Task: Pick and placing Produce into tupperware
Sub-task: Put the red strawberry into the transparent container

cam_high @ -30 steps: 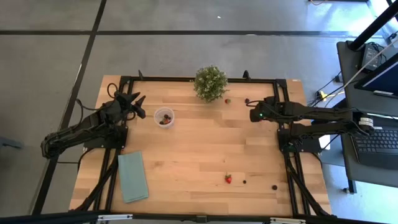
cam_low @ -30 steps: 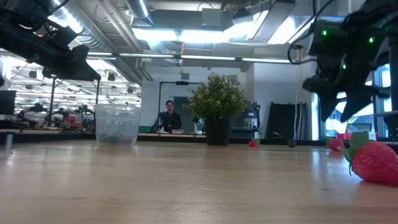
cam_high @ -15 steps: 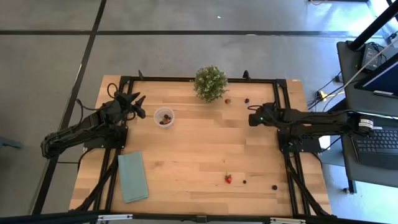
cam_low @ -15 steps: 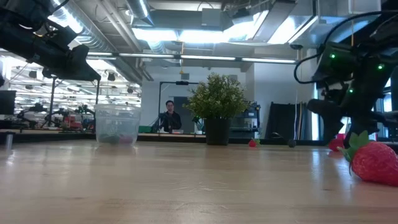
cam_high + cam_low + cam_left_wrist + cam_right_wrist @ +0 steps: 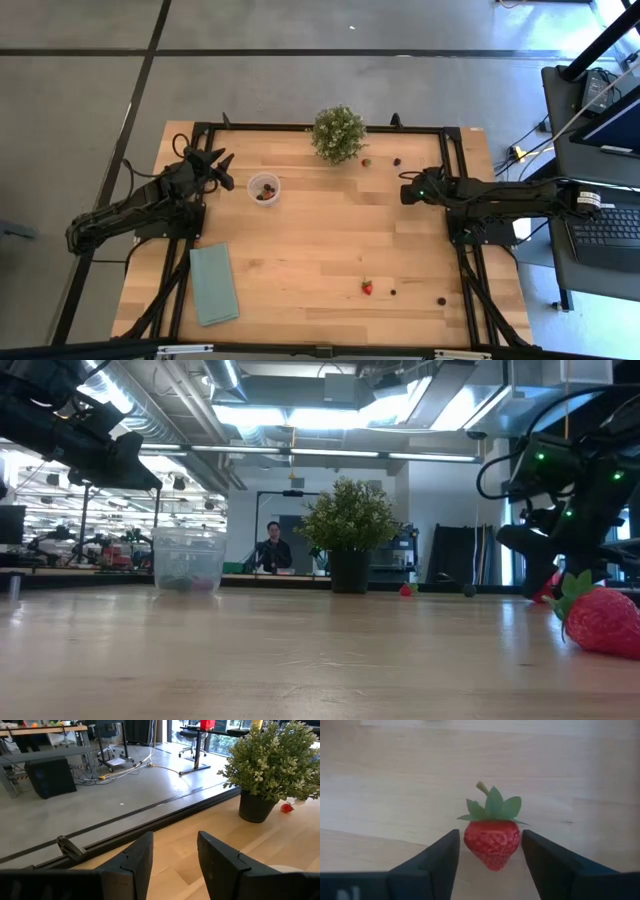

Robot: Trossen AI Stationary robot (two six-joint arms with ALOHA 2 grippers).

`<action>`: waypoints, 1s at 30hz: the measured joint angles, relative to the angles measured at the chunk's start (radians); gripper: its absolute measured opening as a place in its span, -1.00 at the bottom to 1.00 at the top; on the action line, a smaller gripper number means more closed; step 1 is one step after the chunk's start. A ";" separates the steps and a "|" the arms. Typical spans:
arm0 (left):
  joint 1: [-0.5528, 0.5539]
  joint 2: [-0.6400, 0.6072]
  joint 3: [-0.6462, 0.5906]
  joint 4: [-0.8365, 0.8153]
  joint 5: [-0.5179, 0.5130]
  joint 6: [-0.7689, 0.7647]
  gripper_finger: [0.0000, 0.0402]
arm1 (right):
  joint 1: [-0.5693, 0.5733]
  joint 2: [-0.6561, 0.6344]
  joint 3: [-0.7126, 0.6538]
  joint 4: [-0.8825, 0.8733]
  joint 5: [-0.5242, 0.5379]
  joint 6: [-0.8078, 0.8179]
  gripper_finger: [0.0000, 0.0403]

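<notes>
From above, the right pincer (image 5: 404,189) covers the strawberry (image 5: 492,842) between its fingers, so that fruit shows only in the low view and the right wrist view. In the latter both fingers (image 5: 432,860) are cut off at the bottom edge, and whether they touch the fruit cannot be told. In the low view a second strawberry (image 5: 605,622) is cut by the right edge. The cup (image 5: 264,187) holds a few dark and red pieces too small to count from above. In the left wrist view only a sliver of the cup's rim (image 5: 286,869) shows, the rest hidden behind a finger (image 5: 220,862).
</notes>
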 joint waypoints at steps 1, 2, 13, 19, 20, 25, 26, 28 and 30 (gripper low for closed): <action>0.000 0.000 0.000 0.000 0.000 0.000 -0.28 | 0.000 0.000 0.000 -0.001 0.001 0.000 0.04; 0.000 0.000 0.000 0.000 0.000 0.000 -0.28 | 0.000 0.000 0.000 -0.002 0.001 -0.001 0.00; 0.000 0.000 0.000 0.000 0.000 -0.001 -0.28 | 0.000 0.001 -0.001 -0.005 0.001 -0.005 -0.29; 0.000 0.000 0.000 0.000 0.000 -0.003 -0.28 | 0.000 0.001 0.000 0.013 -0.013 -0.047 -0.29; 0.000 0.000 0.000 0.000 0.000 -0.003 -0.28 | -0.001 0.001 0.006 0.019 -0.030 -0.052 -0.30; 0.000 0.000 0.000 0.000 0.009 -0.003 -0.28 | 0.011 0.001 0.089 0.106 -0.111 -0.166 -0.29; 0.000 0.000 0.000 0.000 0.009 -0.003 -0.28 | 0.014 0.002 0.114 0.128 -0.121 -0.193 -0.28; 0.000 0.000 0.000 0.000 0.009 -0.003 -0.28 | 0.022 0.002 0.180 0.167 -0.130 -0.245 -0.29; 0.000 0.000 0.000 0.000 0.009 -0.003 -0.28 | 0.032 0.001 0.255 0.190 -0.133 -0.297 -0.29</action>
